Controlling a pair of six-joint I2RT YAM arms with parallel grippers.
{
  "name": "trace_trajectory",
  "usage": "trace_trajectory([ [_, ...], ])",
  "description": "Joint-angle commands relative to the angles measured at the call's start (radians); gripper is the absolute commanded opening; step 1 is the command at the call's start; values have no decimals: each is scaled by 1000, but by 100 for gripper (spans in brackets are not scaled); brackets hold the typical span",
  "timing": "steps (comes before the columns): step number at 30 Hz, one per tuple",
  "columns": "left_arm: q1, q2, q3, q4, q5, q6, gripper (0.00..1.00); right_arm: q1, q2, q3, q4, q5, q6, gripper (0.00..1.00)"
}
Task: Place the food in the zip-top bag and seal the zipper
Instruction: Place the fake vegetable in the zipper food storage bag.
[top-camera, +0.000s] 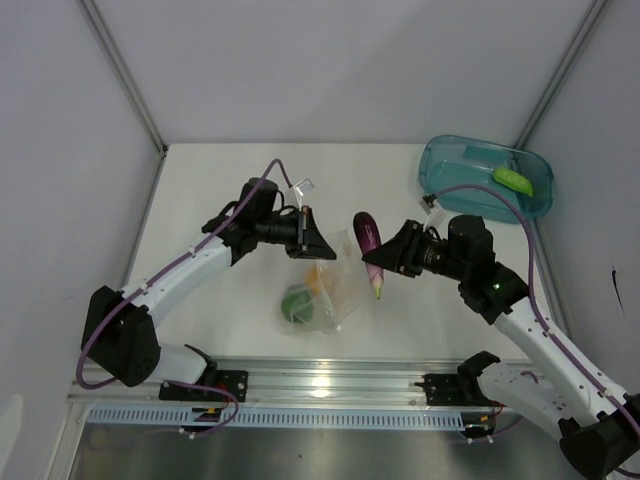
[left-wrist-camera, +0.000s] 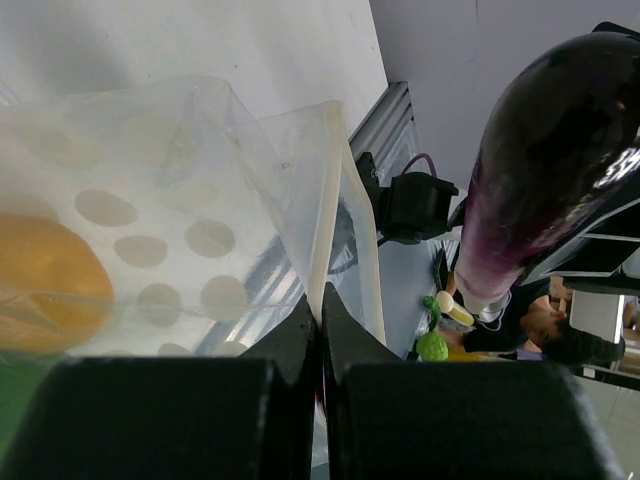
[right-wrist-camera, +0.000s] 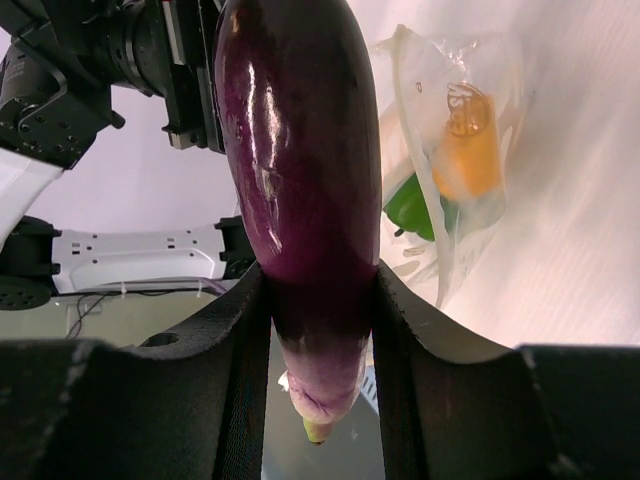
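Observation:
The clear zip-top bag (top-camera: 330, 288) lies mid-table with the orange fruit (top-camera: 318, 280) and the dark-green pepper (top-camera: 296, 305) inside. My left gripper (top-camera: 322, 243) is shut on the bag's upper edge, pinching the zipper strip (left-wrist-camera: 325, 215) and lifting that rim. My right gripper (top-camera: 386, 260) is shut on the purple eggplant (top-camera: 369, 248), holding it just right of the bag's mouth with its stem end toward the near edge. In the right wrist view the eggplant (right-wrist-camera: 300, 170) fills the jaws and the bag (right-wrist-camera: 455, 120) hangs behind. A light-green piece (top-camera: 513, 180) lies in the tray.
A teal translucent tray (top-camera: 450, 170) stands at the back right of the white table. Slanted frame posts rise at the back left and back right. A metal rail (top-camera: 320, 385) runs along the near edge between the arm bases.

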Motion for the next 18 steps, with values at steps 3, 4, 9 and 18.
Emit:
trace_trajectory([
  [3,-6,-13,6,30,8,9,1,9,17,27,71,-20,66,0],
  [4,-8,-15,3,27,2,9,1,17,38,31,77,-24,69,0],
  [9,-8,-21,4,25,1,8,1,50,92,58,65,17,104,0],
  [18,-8,-4,36,30,-7,3,1,104,87,64,-4,41,206,0],
])
